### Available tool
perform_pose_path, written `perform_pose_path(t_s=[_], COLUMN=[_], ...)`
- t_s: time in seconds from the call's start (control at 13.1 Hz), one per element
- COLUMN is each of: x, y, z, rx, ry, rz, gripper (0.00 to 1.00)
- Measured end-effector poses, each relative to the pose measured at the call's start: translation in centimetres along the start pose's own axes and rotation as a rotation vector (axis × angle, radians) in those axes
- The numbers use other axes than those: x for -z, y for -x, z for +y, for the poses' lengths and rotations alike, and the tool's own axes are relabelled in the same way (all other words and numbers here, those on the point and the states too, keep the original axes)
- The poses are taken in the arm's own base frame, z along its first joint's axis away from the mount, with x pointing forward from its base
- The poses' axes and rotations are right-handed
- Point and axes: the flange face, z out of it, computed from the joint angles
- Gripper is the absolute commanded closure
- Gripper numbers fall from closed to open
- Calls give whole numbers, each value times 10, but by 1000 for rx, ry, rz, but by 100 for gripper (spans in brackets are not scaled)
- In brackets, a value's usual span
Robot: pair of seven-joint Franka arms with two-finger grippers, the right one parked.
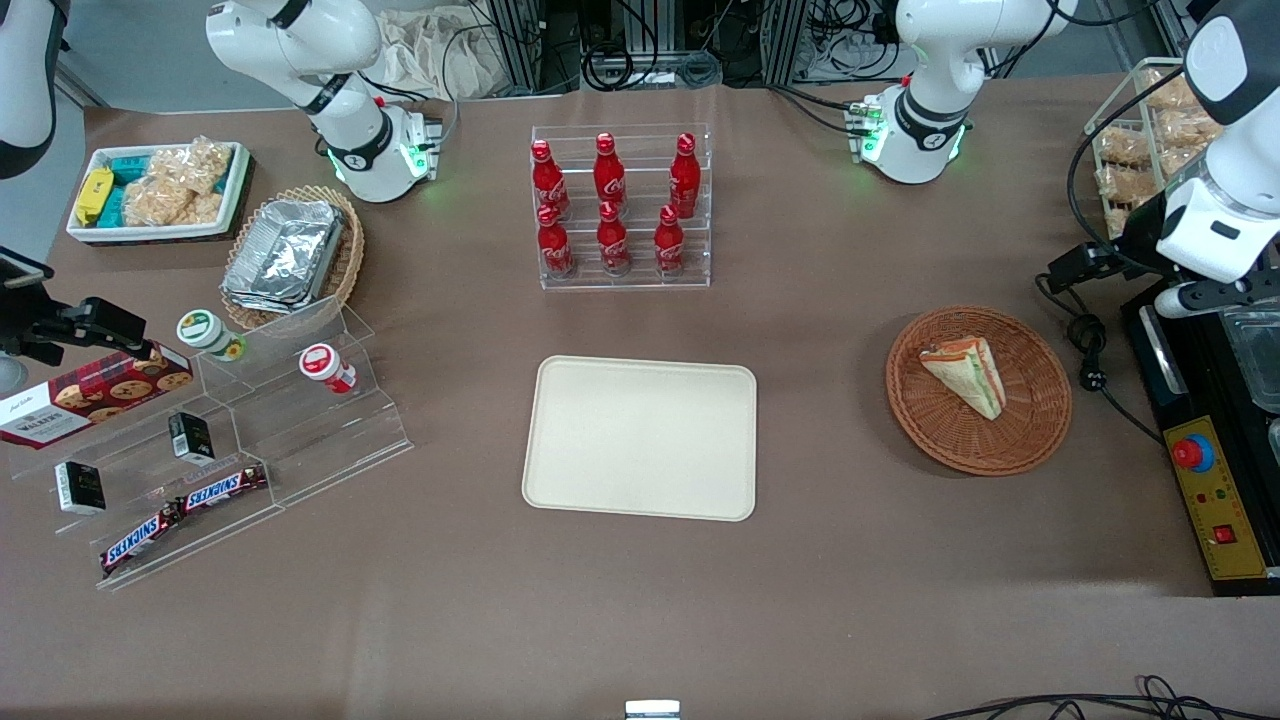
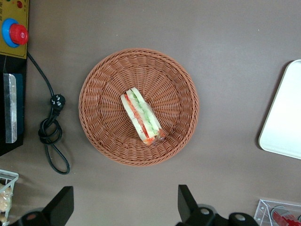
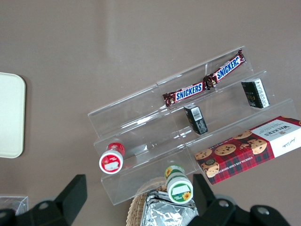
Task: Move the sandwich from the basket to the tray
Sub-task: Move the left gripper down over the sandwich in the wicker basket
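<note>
The sandwich is a plastic-wrapped triangular wedge lying in the round reddish-brown wicker basket toward the working arm's end of the table. In the left wrist view the sandwich lies near the middle of the basket. The cream-beige tray lies flat at the table's middle, beside the basket; its edge shows in the left wrist view. My left gripper is open and empty, high above the table, over the basket and not touching it.
A clear rack of red cola bottles stands farther from the front camera than the tray. A black control box with a red stop button and a coiled black cable lie beside the basket. Snack shelves stand toward the parked arm's end.
</note>
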Motion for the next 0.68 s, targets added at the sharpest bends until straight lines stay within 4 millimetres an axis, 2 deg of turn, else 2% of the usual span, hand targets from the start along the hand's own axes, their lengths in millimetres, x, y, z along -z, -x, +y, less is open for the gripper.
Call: perform_pose_path(t_s=[0.46,0.68], x=[-4,-27], y=[-4,-10], z=[1,1], rx=[0,5], ry=[-1,-8], rz=[-3,-48], gripper=[1,1])
